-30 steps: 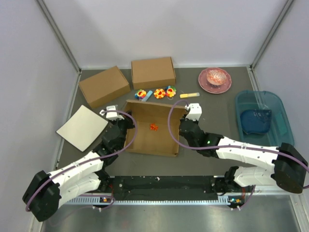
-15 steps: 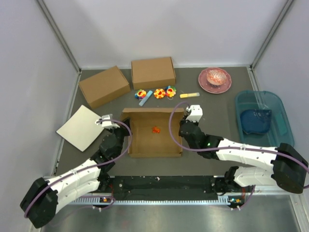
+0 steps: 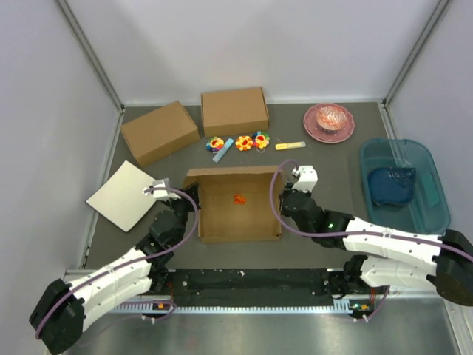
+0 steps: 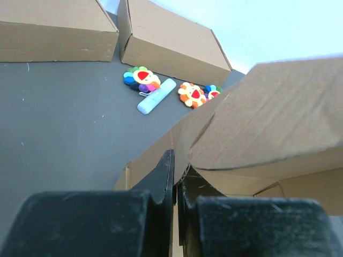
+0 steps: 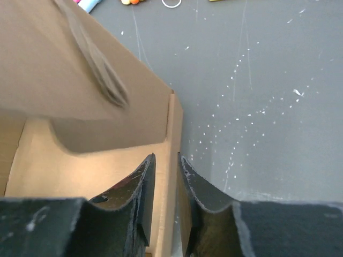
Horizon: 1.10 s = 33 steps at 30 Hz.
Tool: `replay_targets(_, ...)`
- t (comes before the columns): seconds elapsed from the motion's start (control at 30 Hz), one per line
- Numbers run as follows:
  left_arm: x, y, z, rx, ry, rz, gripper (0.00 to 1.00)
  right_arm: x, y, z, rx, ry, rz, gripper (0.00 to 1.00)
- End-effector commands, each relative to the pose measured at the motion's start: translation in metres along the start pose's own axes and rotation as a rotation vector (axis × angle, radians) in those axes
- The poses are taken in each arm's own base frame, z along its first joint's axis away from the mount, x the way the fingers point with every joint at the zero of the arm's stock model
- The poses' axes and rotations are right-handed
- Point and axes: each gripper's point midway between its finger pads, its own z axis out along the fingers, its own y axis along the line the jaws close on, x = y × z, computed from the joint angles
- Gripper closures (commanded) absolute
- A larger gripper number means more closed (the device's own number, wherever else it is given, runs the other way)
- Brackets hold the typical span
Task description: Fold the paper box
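Observation:
The paper box (image 3: pixel 236 218) lies open in the middle of the table as a shallow brown tray, with a small orange piece (image 3: pixel 238 198) inside it. My left gripper (image 3: pixel 192 201) is shut on the box's left wall; in the left wrist view its fingertips (image 4: pixel 176 160) pinch that wall under a curling flap (image 4: pixel 268 118). My right gripper (image 3: pixel 280 200) stands at the right wall. In the right wrist view its jaws (image 5: pixel 166 160) are slightly parted, one either side of the wall (image 5: pixel 172 128), not pressing it.
Two formed cardboard boxes (image 3: pixel 159 132) (image 3: pixel 234 111) stand at the back. Flower toys (image 3: pixel 238 142) and a yellow stick (image 3: pixel 290 146) lie behind the paper box. An off-white board (image 3: pixel 126 194) is at the left, a pink plate (image 3: pixel 329 122) and blue tub (image 3: pixel 403 185) at the right.
The box has swung from skewed to square with the table edge and shifted slightly. My right gripper's jaws have parted from the right wall. The left gripper has kept its grip.

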Motion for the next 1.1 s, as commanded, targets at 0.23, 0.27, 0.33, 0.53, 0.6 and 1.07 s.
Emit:
replay_targets(0.23,0.041,0.035,-0.012,-0.064,0.105,0.094,1.00,0.004,-0.015,-0.021,-0.005,0.018,0.004,0.69)
replay_targets(0.27,0.040,0.035,-0.012,-0.064,0.102,0.101,1.00,-0.002,-0.016,-0.024,-0.011,0.001,0.019,0.68)
replay_targets(0.33,0.037,0.032,-0.011,-0.055,0.094,0.104,1.00,-0.008,-0.018,-0.029,-0.016,-0.017,0.029,0.67)
replay_targets(0.53,0.030,0.024,-0.009,-0.030,0.085,0.118,1.00,-0.064,-0.021,-0.054,-0.044,-0.150,0.082,0.66)
replay_targets(0.6,0.029,0.022,-0.008,-0.023,0.081,0.116,1.00,-0.091,-0.018,-0.065,-0.064,-0.204,0.090,0.66)
replay_targets(1.07,0.039,0.018,-0.009,0.003,0.124,0.143,1.00,-0.221,0.105,-0.047,-0.209,-0.346,-0.109,0.53)
